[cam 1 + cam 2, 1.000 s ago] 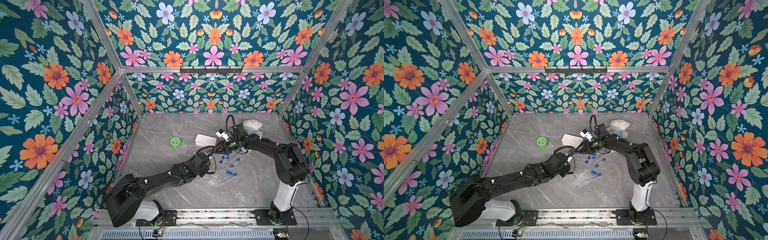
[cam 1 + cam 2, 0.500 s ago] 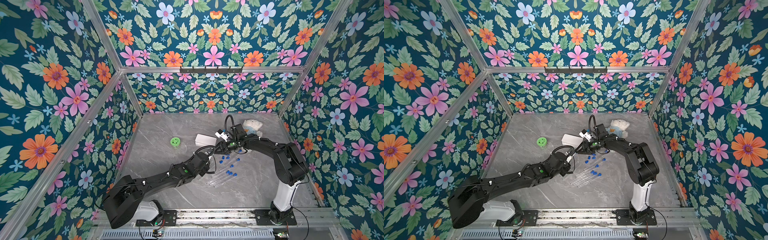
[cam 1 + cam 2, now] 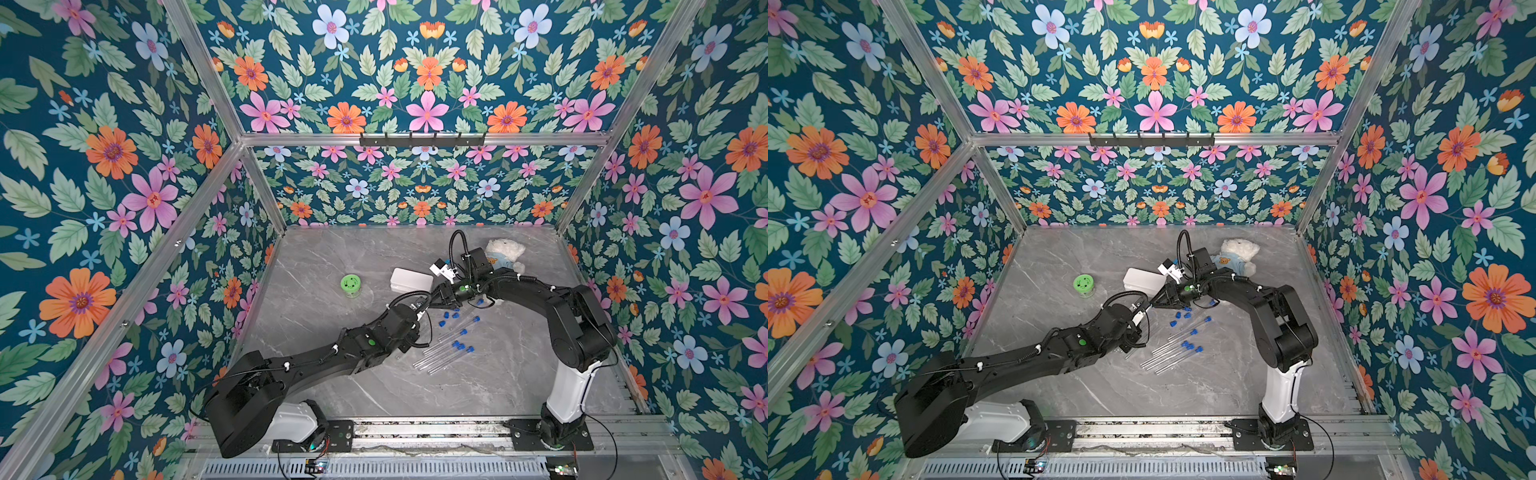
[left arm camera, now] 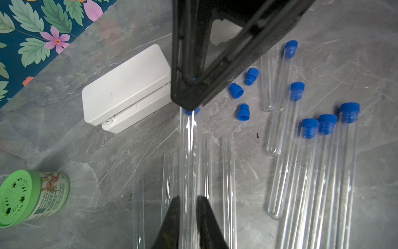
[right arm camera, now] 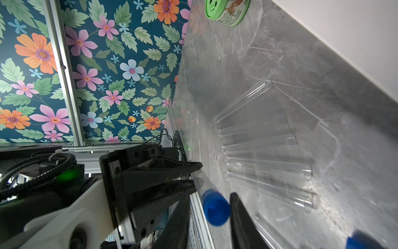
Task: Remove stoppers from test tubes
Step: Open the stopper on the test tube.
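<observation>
The stopper (image 5: 215, 207) sits in the mouth of the held tube (image 4: 189, 155). The tube is lifted clear of the table (image 4: 64, 140), just in front of the white box (image 4: 127, 84). The right gripper (image 5: 209, 195) brackets the stopper. One finger looks to touch the blue head and the other shows a slim gap, so I cannot tell whether the bite is made. The left gripper (image 4: 187, 199) is clenched on the tube's body, well back from the mouth.

The step in hand looks to be pulling this plug. To do it well, the right jaws should seat squarely on the wide head, not on the tube's lip, before any pull. Then they should draw straight along the tube's axis, away from the left gripper. A sideways tug would lever the thin tube against the left fingers, and it could slip or crack. A small twist may free a tight fit. The left grip should hold firm and steady throughout.

Loose stoppers (image 4: 236, 90) lie on the table just beside the work. Open tubes (image 4: 228, 183) lie under the held one, and several stoppered tubes (image 4: 323, 183) lie farther out. Setting the plug down by the loose ones, clear of the round tubes, seems wise.
</observation>
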Robot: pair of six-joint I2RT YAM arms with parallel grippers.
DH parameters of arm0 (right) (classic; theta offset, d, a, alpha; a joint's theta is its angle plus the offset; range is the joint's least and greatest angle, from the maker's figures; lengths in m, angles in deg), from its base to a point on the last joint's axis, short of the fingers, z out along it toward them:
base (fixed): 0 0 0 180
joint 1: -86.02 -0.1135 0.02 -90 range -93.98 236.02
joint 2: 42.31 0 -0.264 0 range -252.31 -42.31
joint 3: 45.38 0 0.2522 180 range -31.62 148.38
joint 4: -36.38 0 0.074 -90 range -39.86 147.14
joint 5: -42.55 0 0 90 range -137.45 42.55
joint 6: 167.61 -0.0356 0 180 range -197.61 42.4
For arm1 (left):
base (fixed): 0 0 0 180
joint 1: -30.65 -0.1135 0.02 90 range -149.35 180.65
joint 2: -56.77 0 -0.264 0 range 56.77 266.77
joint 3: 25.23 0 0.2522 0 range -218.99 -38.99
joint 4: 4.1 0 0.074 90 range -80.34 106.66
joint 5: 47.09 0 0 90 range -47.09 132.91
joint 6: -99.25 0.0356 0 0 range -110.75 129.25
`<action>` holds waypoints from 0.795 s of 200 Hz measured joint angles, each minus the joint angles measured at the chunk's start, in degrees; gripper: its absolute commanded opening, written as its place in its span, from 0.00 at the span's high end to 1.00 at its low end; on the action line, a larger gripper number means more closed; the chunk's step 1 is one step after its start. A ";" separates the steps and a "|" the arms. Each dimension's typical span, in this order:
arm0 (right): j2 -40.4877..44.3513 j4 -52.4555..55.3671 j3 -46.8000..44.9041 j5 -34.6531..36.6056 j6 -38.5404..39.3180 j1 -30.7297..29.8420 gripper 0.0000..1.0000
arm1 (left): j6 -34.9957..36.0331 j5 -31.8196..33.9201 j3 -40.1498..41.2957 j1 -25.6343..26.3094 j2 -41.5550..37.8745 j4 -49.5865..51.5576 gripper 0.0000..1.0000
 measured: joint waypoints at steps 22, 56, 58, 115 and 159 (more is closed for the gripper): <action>0.00 0.00 0.00 0.00 0.00 0.00 0.73 | 0.02 -0.07 0.00 0.02 -0.11 -0.04 1.00; 0.00 0.00 0.00 0.04 0.00 0.00 0.77 | 0.02 -0.17 -0.02 0.04 -0.11 -0.02 1.00; 0.00 0.00 0.00 0.04 0.00 0.00 0.77 | 0.02 -0.20 -0.02 0.04 -0.11 -0.02 1.00; 0.00 -0.09 0.00 -0.02 -0.11 0.04 0.80 | 0.02 -0.22 0.02 0.04 -0.11 0.00 1.00; 0.44 -0.63 -0.68 -0.46 -1.07 0.61 0.84 | 0.02 -0.61 0.02 0.02 -0.07 -0.09 1.00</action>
